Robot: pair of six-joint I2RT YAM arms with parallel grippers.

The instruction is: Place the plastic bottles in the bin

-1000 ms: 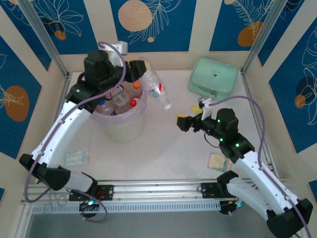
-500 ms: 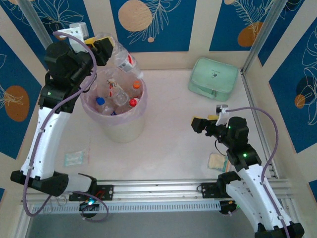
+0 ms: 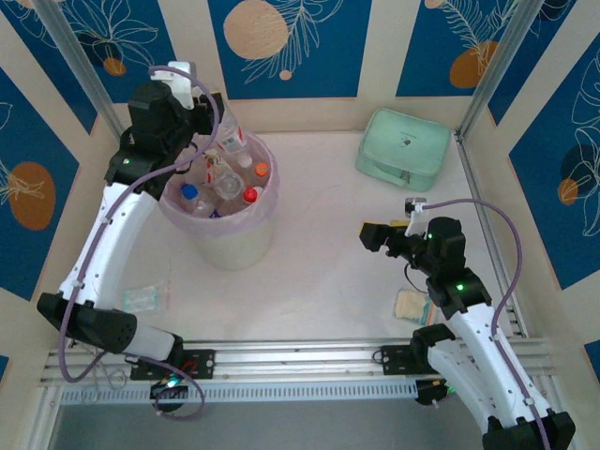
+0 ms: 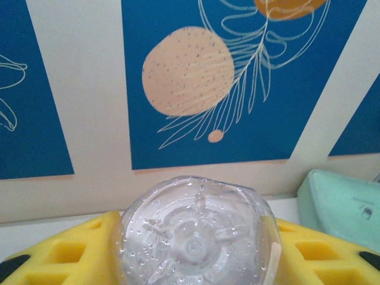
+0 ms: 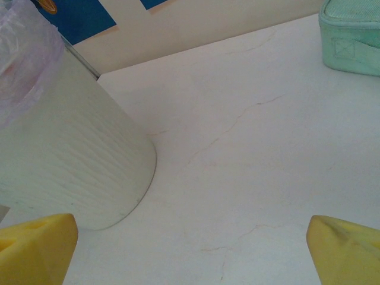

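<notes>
Pink bin (image 3: 234, 246), far left on the tabletop (image 3: 328, 272), holds several bottles (image 3: 225, 183). The left tool (image 3: 214, 120), clamped on a clear bottle (image 3: 231, 141), has swung to the bin's far rim, poised to release. Right tool (image 3: 367, 234) hovers, fingers apart.

I'm counting one bin (image 3: 225, 234) standing on the tabletop (image 3: 328, 253). Inside it I'm making out roughly five bottles (image 3: 225, 185), overlapping too much for an exact figure, with three coloured caps showing: one blue cap (image 3: 187, 192), one orange cap (image 3: 262, 170) and one red cap (image 3: 250, 194). One further bottle (image 3: 232, 139) is held in the left gripper at the rim. One mint-green case (image 3: 403, 145) is lying on the tabletop, along with two flat packets, a pale packet (image 3: 142, 298) and a beige packet (image 3: 412, 307).
</notes>
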